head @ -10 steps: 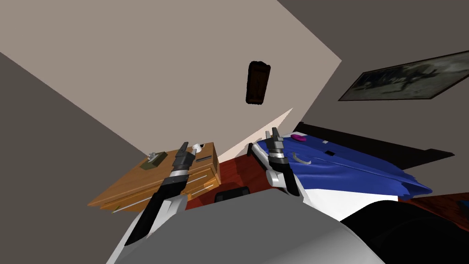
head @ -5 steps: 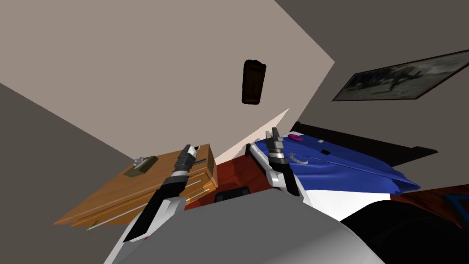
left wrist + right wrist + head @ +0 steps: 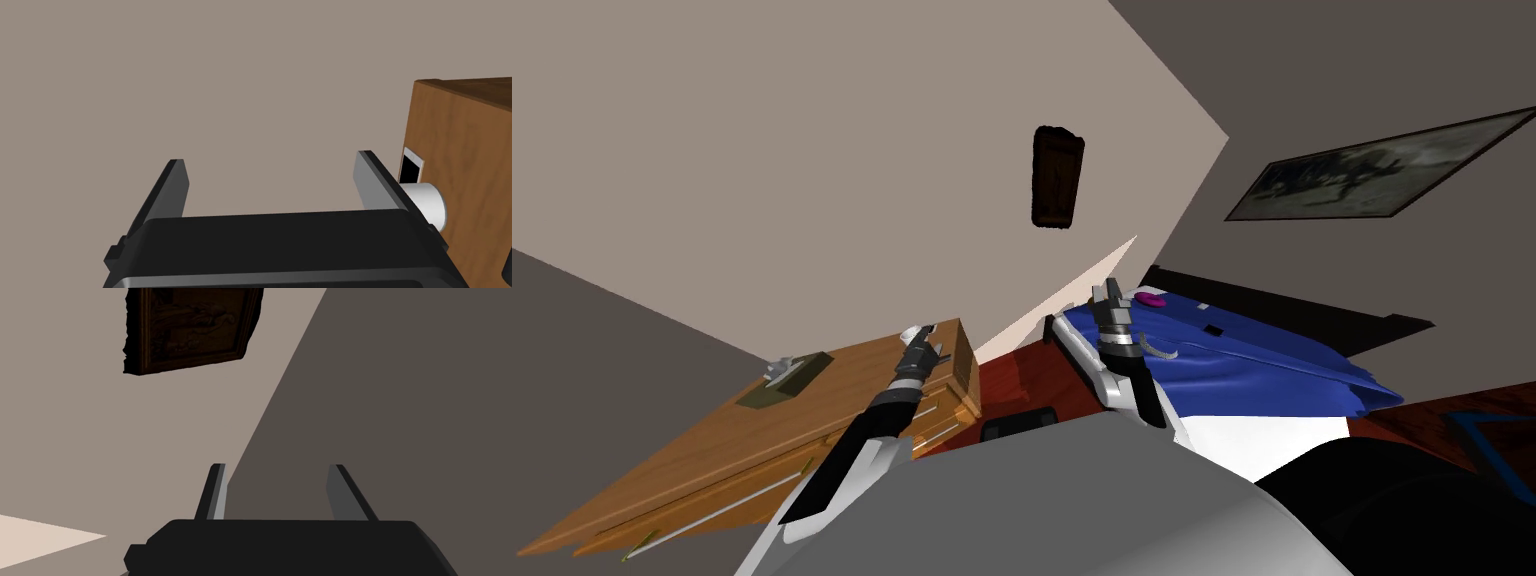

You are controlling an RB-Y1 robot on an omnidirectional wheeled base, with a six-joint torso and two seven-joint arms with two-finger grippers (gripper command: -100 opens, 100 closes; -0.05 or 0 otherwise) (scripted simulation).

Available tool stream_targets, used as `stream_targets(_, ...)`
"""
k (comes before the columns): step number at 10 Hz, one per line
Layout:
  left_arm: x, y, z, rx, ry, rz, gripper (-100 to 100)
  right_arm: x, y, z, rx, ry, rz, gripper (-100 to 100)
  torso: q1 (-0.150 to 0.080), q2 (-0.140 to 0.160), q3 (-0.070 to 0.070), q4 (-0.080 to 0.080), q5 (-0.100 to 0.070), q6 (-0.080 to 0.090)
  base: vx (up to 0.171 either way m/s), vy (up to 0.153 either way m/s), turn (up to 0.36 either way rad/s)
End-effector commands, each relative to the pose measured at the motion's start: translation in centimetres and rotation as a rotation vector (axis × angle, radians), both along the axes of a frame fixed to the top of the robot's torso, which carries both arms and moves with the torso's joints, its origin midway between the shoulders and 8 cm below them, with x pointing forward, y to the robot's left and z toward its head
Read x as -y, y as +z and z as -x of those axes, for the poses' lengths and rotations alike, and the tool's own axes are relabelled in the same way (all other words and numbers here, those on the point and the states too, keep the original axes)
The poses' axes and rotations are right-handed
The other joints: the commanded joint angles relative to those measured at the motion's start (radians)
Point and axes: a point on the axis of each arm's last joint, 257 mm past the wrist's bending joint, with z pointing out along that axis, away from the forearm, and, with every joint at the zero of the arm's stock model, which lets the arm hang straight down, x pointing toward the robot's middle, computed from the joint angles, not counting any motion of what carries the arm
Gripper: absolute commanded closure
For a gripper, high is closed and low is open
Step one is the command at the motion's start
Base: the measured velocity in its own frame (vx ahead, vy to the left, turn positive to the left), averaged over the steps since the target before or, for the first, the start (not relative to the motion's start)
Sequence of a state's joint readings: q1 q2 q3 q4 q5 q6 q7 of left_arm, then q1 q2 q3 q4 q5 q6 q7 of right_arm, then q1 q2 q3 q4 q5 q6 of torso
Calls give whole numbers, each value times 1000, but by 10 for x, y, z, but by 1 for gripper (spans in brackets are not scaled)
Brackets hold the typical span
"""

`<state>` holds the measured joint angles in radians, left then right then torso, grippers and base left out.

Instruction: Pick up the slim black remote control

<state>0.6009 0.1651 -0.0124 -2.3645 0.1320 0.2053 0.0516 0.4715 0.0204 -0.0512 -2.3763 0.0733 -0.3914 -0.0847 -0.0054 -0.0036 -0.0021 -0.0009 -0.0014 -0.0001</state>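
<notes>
Could knock the white cup [image 3: 429, 201] off the wooden dresser [image 3: 465, 140] with the left gripper [image 3: 267, 162], jaws wide apart and one finger [image 3: 377, 181] right beside it; right gripper [image 3: 276, 465] spread too.

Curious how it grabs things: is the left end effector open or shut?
Open: the left end effector has its fingers wide apart, nothing between them.

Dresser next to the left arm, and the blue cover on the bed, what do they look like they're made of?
Dresser: wood, going by the orange-brown grain streaks on its top and side; smooth, with little sheen. Blue cover: probably cloth, since it lies in folds and ripples along its edge; matte.
</notes>
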Motion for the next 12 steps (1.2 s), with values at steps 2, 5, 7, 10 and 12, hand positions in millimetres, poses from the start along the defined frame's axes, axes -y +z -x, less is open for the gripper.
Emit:
stream_targets(2, -7, -28, 3, -95, 15, 12, -100, 0, 0, 0, 0, 0, 0, 0, 1, 0, 0, 0, 0, 0, 77, -62, -56)
stream_targets(5, -14, -52, 8, -179, 28, 20, -100, 0, 0, 0, 0, 0, 0, 0, 4, 2, 1, 0, 1, 0, 51, -39, -35)
stream_targets(7, -20, -71, 13, -249, 40, 27, -100, 0, 0, 0, 0, 0, 0, 0, 2, 1, 0, 0, 0, 0, 85, -51, -37)
stream_targets(10, -27, -98, 23, -351, 53, 35, -100, 0, 0, 0, 0, 0, 0, 0, 3, -1, 0, 0, 1, 0, 81, -33, -45)
stream_targets(12, -35, -114, 30, -409, 66, 40, -100, 0, 0, 0, 0, 0, 0, 0, 4, 2, 1, 0, 1, 0, 47, -17, -25)
